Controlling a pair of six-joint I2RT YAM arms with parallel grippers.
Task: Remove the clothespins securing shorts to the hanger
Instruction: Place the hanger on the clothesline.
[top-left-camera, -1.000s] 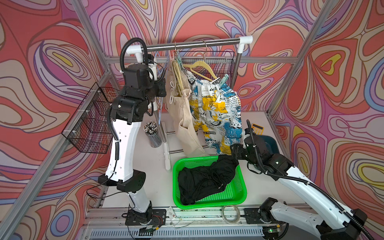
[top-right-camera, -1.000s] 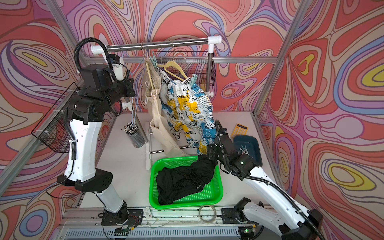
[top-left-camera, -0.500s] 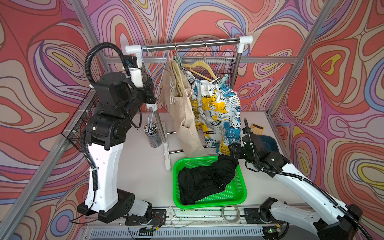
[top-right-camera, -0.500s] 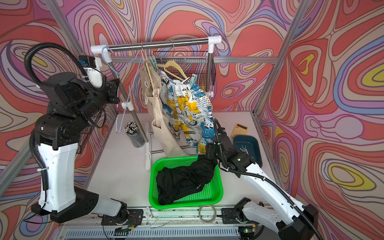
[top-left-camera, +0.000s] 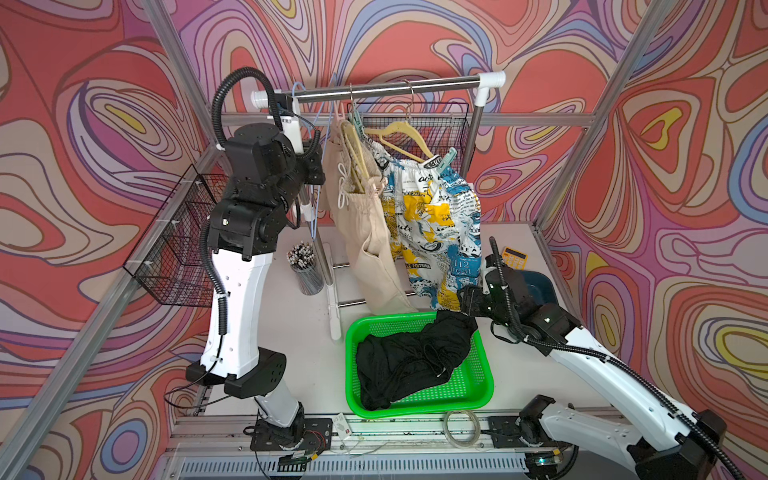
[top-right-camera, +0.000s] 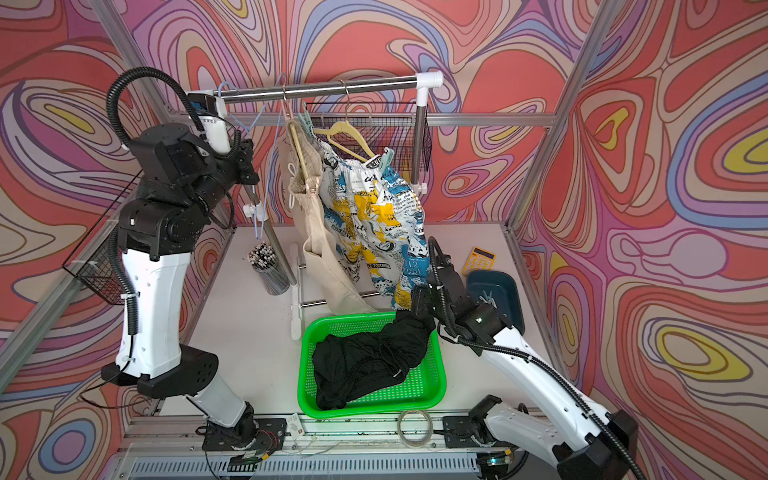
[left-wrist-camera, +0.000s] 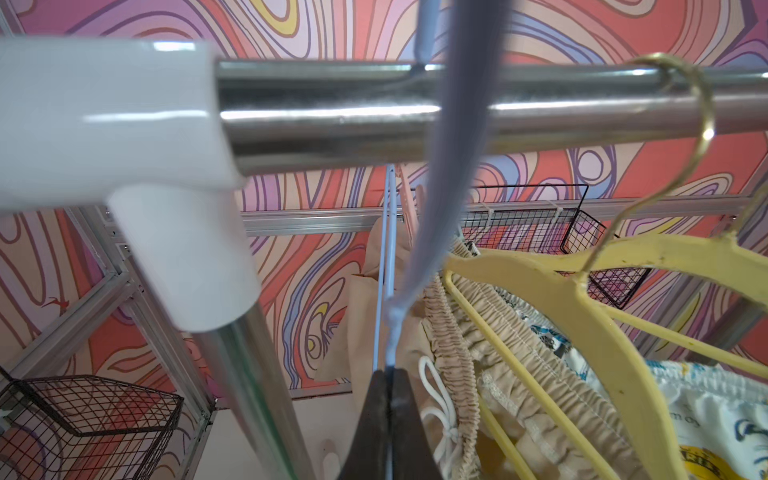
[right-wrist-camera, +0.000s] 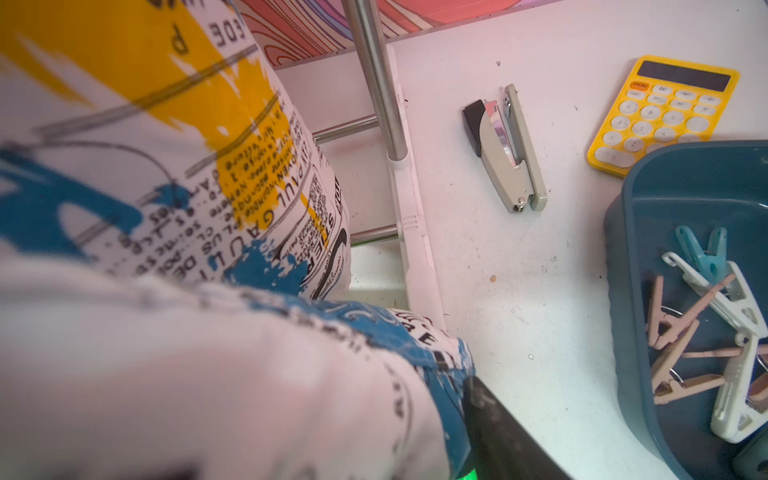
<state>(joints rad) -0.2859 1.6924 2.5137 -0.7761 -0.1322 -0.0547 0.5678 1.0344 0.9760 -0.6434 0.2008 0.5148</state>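
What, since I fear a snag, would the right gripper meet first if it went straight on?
Probably the printed shorts: their hem hangs right before the right gripper, and the rack's white foot lies beyond. Depth is unclear.

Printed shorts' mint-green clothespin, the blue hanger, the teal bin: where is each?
mint-green clothespin (top-left-camera: 447, 160), in a top view, on its clip body.
blue hanger (left-wrist-camera: 451, 166), left wrist view, on its blurred nearest wire.
teal bin (right-wrist-camera: 685, 187), right wrist view, on its inner wall.
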